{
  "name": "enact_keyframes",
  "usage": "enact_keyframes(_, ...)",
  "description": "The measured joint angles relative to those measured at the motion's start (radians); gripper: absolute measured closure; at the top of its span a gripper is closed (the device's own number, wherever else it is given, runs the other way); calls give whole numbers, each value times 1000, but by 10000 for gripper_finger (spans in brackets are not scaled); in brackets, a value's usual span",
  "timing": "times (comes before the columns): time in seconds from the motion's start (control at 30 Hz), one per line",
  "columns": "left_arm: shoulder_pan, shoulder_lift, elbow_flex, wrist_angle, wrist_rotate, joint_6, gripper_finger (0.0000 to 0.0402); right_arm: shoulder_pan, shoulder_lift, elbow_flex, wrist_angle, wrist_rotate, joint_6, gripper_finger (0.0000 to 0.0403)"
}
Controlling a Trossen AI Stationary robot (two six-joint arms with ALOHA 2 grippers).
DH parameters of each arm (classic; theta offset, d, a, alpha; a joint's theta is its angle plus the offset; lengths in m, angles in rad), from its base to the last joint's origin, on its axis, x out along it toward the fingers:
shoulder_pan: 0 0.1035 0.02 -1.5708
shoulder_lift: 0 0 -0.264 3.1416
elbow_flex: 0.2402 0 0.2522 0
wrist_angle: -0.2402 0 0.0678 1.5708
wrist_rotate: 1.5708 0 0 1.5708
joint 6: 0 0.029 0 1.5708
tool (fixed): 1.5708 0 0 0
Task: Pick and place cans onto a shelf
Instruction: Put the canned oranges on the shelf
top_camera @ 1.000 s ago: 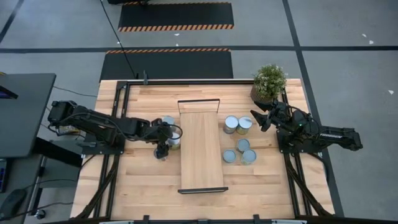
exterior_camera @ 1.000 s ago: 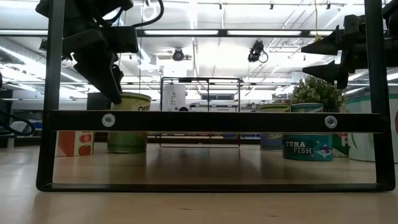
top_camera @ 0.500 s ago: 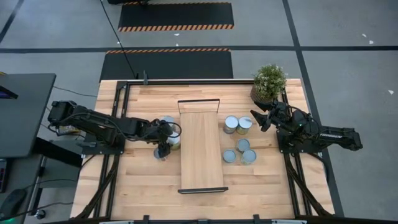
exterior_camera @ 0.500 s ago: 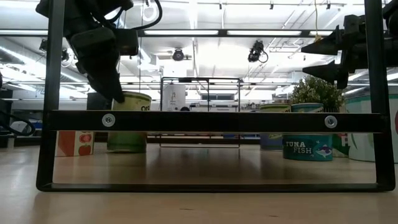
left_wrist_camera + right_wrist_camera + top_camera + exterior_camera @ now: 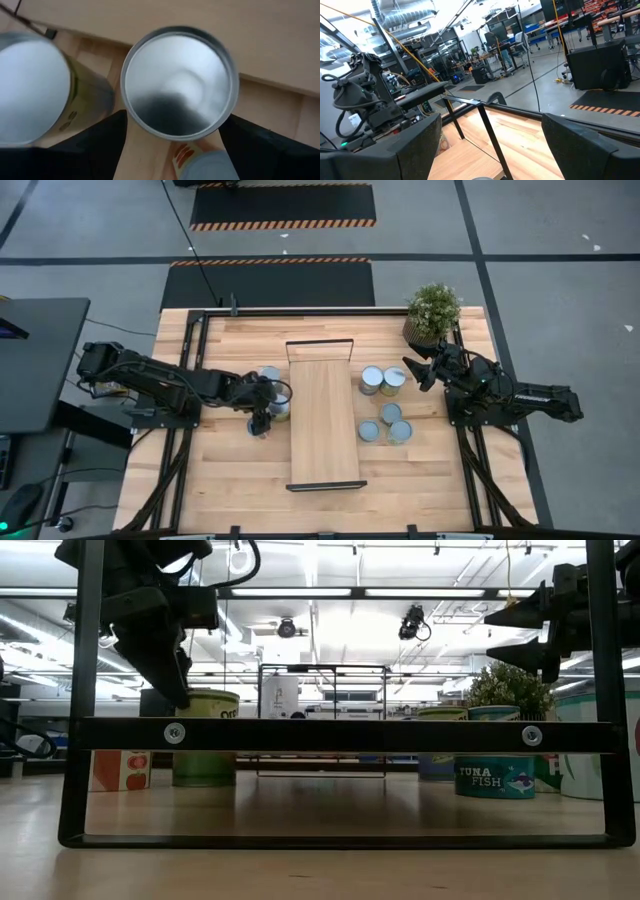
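The shelf [image 5: 323, 418] lies lengthwise in the middle of the table, its black end frame [image 5: 345, 735] close in the low view. Three cans [image 5: 270, 375] stand left of it and several cans [image 5: 382, 380] stand right of it. My left gripper [image 5: 262, 402] is open, pointing down over a silver-lidded can [image 5: 180, 82]. One finger [image 5: 100, 145] is on each side of the can, and I cannot tell whether they touch it. A green-sided can [image 5: 30, 90] stands beside it. My right gripper [image 5: 412, 372] is open and empty, raised [image 5: 520, 635] above the right-hand cans.
A potted plant [image 5: 432, 312] stands at the far right corner, just behind my right gripper. A can marked "TUNA FISH" [image 5: 495, 780] stands right of the shelf. Bare tabletop [image 5: 230, 470] lies near the front edge on both sides of the shelf.
My left gripper has swayed a little sideways over the green can left of the shelf and stays open. The cans and the shelf have not moved.
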Motion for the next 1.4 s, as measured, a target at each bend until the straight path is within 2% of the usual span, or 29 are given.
enact_keyframes(0.13, 0, -1, 0, -24, -1, -68, 74, 0, 0, 0, 0, 0, 0, 51)
enact_keyframes(0.23, 0, -11, 0, -37, 2, -112, 24, 0, 0, 0, 0, 0, 0, 51)
enact_keyframes(0.3, -3, -12, 0, -41, 2, -119, 10, 0, 0, 0, 0, 0, 0, 51)
enact_keyframes(1.2, -6, -4, 1, -31, -12, 0, 4, 0, 0, 0, 0, 0, 0, 51)
enact_keyframes(1.27, -6, 3, 1, -7, 16, 40, 4, 0, 0, 0, 0, 0, 0, 51)
enact_keyframes(1.4, -6, 38, 1, 79, 6, 109, 4, 0, 0, 0, 0, 0, 0, 51)
